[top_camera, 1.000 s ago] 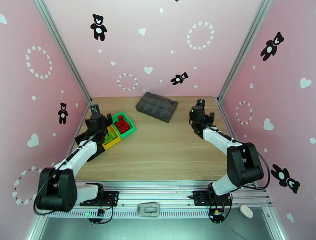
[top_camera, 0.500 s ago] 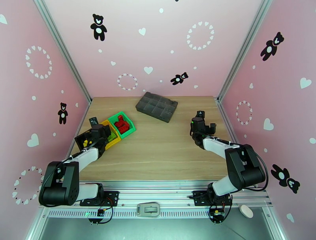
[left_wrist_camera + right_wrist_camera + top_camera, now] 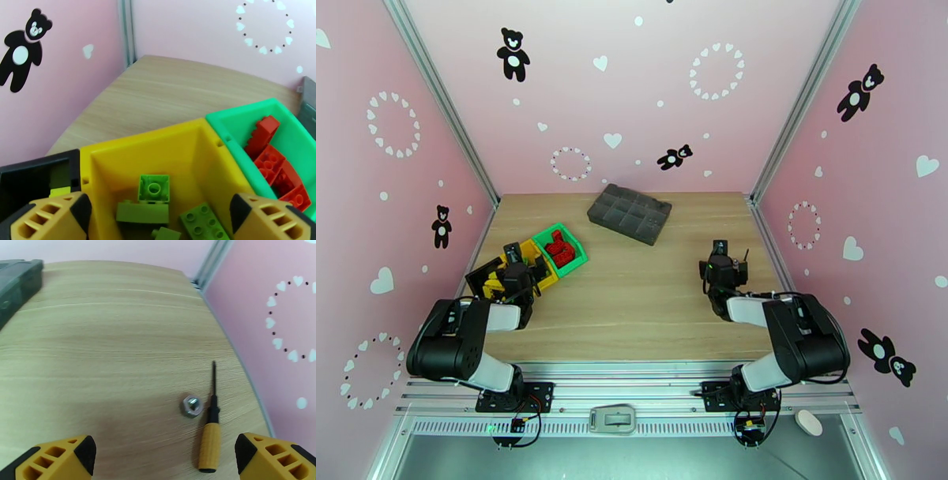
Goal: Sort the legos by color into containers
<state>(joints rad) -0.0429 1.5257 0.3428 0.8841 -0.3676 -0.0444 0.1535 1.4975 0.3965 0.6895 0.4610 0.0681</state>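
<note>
Three containers stand in a row at the left: a green bin [image 3: 570,246] [image 3: 294,138] holding red legos [image 3: 561,251] [image 3: 272,158], a yellow bin [image 3: 545,268] [image 3: 173,146] holding light green legos [image 3: 154,188], and a black bin [image 3: 482,280] [image 3: 31,177] with a yellow brick [image 3: 59,192] showing inside. My left gripper [image 3: 523,266] [image 3: 160,215] hangs open over the near side of the yellow bin, holding nothing. Over bare wood at the right, my right gripper [image 3: 731,254] [image 3: 164,455] is open and empty.
A dark grey compartment tray [image 3: 630,213] [image 3: 15,279] lies at the back centre. A small screwdriver [image 3: 209,425] with a yellow handle and a metal nut [image 3: 192,406] lie just ahead of the right gripper near the right wall. Pink walls enclose the table.
Both arms have folded back toward the near edge. The left gripper drew back over the bins, uncovering the black bin. The right gripper slid nearer. Both stayed open.
</note>
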